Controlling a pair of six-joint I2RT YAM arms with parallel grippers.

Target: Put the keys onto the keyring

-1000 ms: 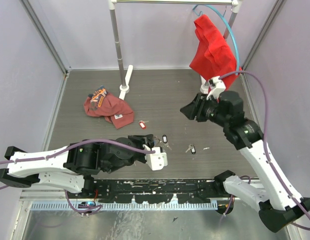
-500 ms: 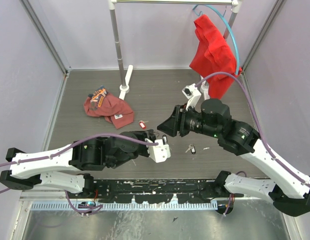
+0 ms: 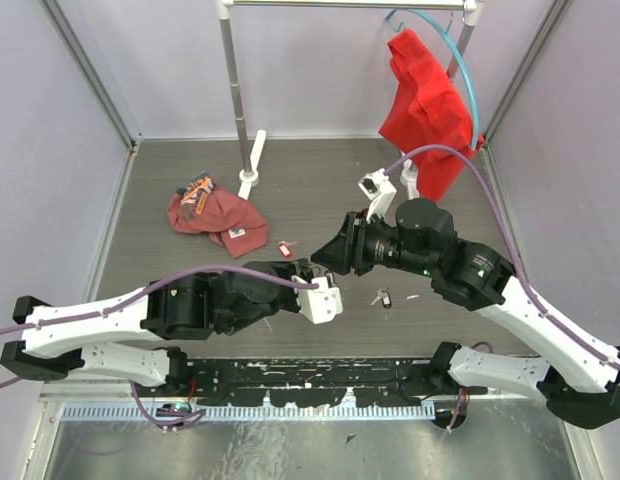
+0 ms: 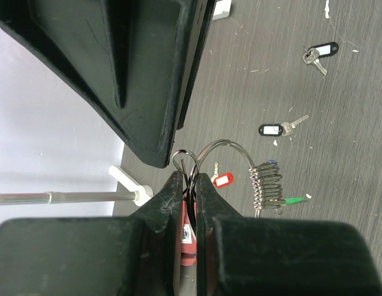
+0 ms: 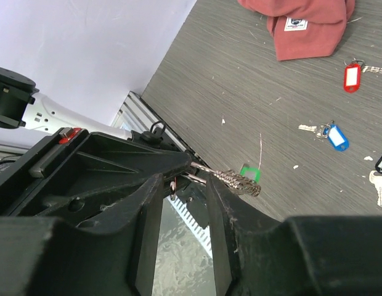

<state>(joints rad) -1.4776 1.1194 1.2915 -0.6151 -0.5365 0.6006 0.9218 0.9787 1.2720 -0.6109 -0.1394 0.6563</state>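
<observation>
My left gripper (image 3: 308, 273) (image 4: 190, 177) is shut on the keyring (image 4: 229, 143), a thin silver wire loop with a coiled section (image 4: 268, 185) and a green tag (image 4: 296, 199) beside it. My right gripper (image 3: 326, 258) (image 5: 182, 185) is open, and its fingertips are just beside the left gripper's tip and the keyring (image 5: 237, 180). Loose keys lie on the table: a red-tagged one (image 3: 284, 249) (image 5: 351, 77) (image 4: 222, 180), a blue-tagged one (image 5: 336, 137), and black-tagged ones (image 4: 274, 129) (image 4: 320, 52) (image 3: 382, 297).
A red-brown cap (image 3: 215, 215) lies at the left rear of the dark table (image 3: 320, 180). A red cloth (image 3: 425, 100) hangs on a blue hoop hanger (image 3: 468, 80) from a rack with a metal pole (image 3: 233, 90). Purple walls enclose the sides.
My right arm swung from the back right down and left until its open fingers reached the left gripper's tip. My left gripper moved slightly, still holding the keyring.
</observation>
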